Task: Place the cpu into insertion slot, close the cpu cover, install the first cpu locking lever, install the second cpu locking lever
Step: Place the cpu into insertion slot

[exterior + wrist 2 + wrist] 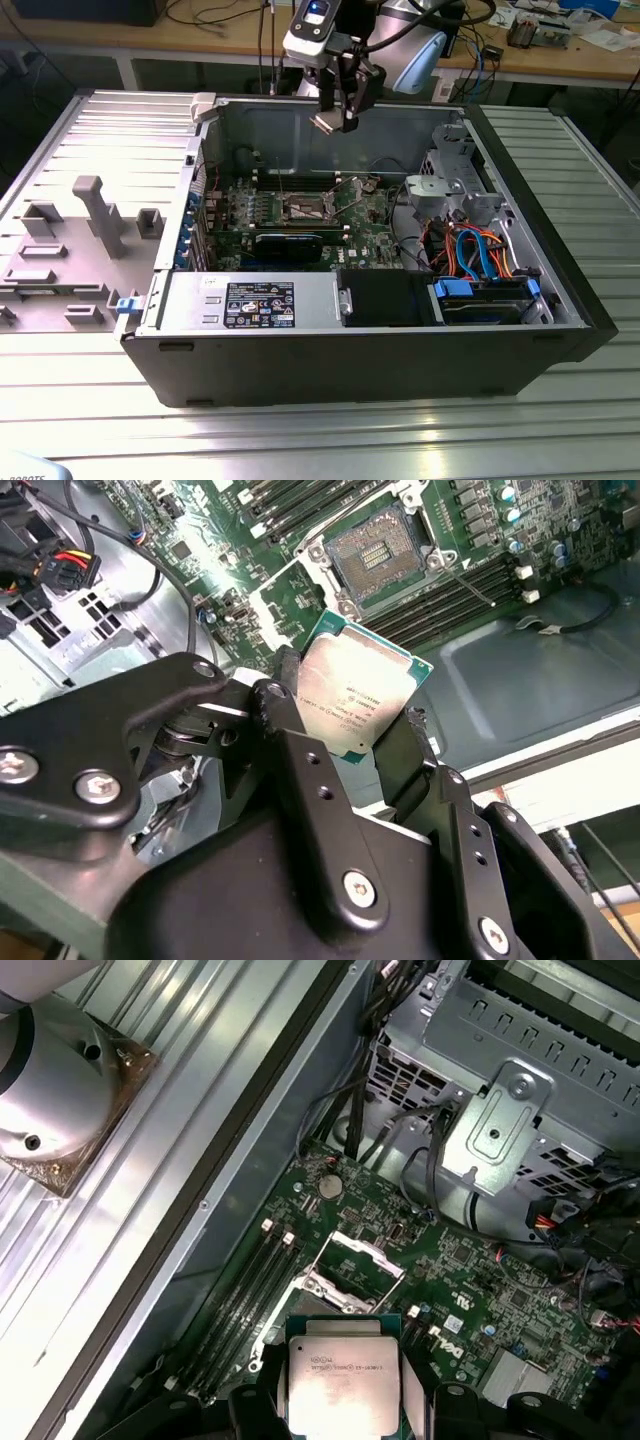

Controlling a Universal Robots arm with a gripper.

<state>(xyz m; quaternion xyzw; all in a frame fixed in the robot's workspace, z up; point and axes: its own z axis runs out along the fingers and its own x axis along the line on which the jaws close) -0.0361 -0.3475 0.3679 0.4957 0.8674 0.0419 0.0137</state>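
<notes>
one component is in hand: the cpu (pixel 327 122), gripped by the pincer (pixel 337 112) above the open computer case (pixel 350 365), which lies on its side on the ribbed table (pixel 300 440). in the exterior view the chip hangs well above the motherboard (pixel 385 232), near the far wall of the case, and touches nothing but the pincer.

grip. in both wrist views the two black fingers (pixel 290 695) are clamped on opposite edges of the cpu (pixel 355 692). the silver-grey top face and the thin green rim are left exposed. holding by the edges keeps the fingers off the chip's faces. as a judgement, it also leaves the other two sides free to meet the socket border. in the first wrist view the cpu (pixel 343 1380) sits square between the fingers.

target. the insertion slot (pixel 375 548) is empty: its dark contact field shows inside the silver border. the cpu cover (pixel 357 1265) is swung up off the socket and a thin locking lever (pixel 462 580) stands released beside it, so the recess is open from above. long memory slots (pixel 455 598) run beside the socket. in the exterior view the insertion slot (pixel 303 210) lies below the pincer and towards the camera, well apart from the chip.

status, as a judgement. the first step is under way: the cpu is held but not seated. the cover is not yet closed and the visible lever is not yet latched.
</notes>
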